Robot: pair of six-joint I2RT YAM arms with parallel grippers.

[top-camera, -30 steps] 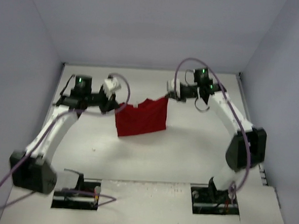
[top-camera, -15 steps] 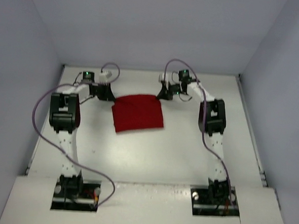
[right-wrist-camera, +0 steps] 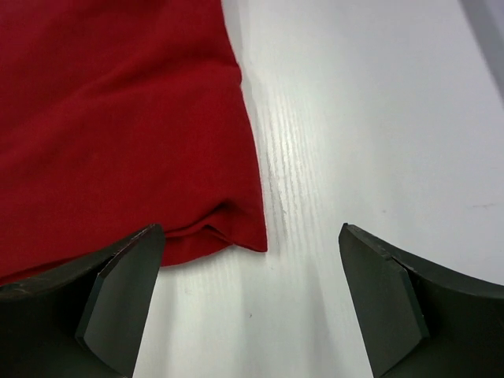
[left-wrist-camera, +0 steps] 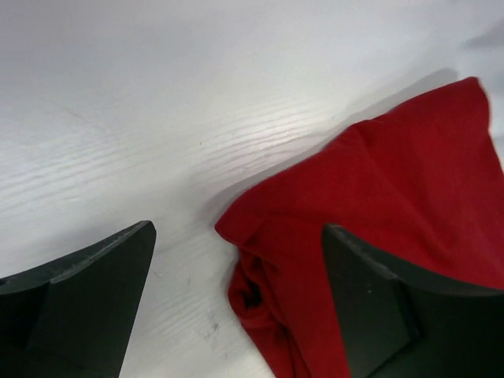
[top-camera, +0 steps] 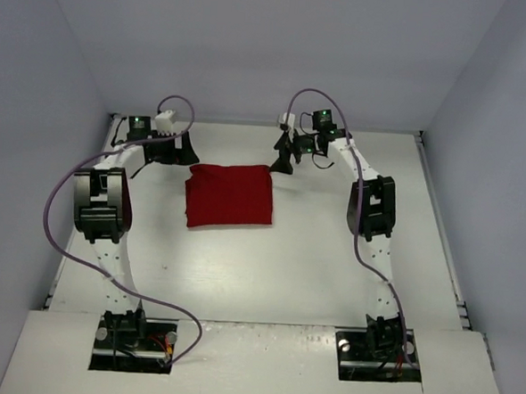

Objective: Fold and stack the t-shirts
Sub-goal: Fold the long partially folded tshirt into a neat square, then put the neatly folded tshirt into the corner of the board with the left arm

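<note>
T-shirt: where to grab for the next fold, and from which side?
The t-shirt lies flat as a folded rectangle. Probably pinch its two far corners from above, where layered edges bunch, near the open left gripper and right gripper.

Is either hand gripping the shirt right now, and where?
Nothing is held: left hand and right hand stand open by far corners of the folded dark red cloth t-shirt.

Dark red t-shirt [top-camera: 230,195], seemingly plain.
</note>
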